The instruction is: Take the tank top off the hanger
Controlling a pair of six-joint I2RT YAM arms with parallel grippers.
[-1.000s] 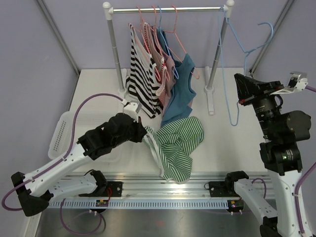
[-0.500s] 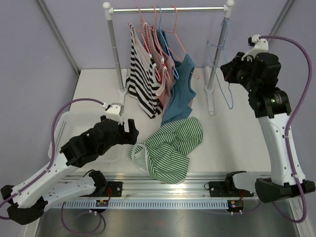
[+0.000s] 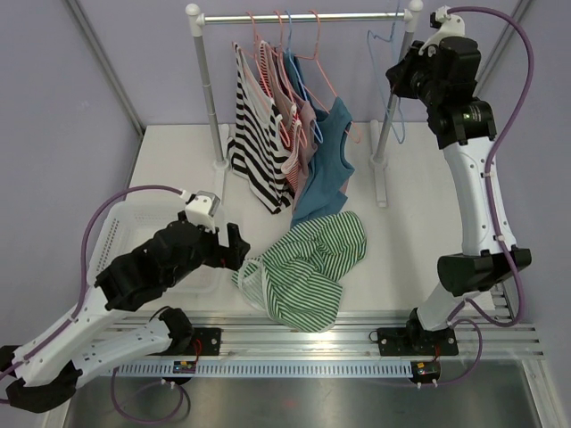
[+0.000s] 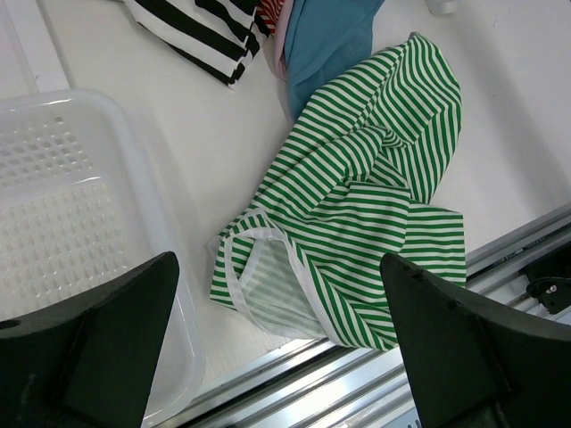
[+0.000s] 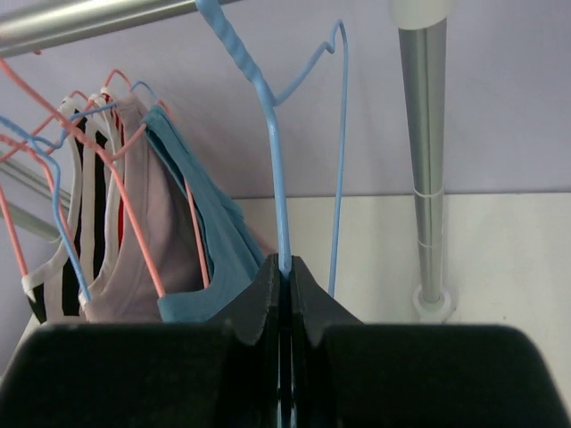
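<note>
Green-and-white striped tank top (image 4: 357, 205) lies crumpled on the white worktop (image 3: 419, 241), off any hanger, just beside the plastic basket (image 4: 152, 196). Left claw (image 4: 277, 267) hovers over it, spread wide and empty. Right claw (image 5: 284, 272) is clenched on the blue hanger (image 5: 272, 160), up by the rack's rail (image 3: 303, 16), near the other hung tops (image 3: 268, 134).

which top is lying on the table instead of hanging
The green-and-white striped top, crumpled on the table. The black-striped top, pink top and blue top all hang from the rail.
</note>
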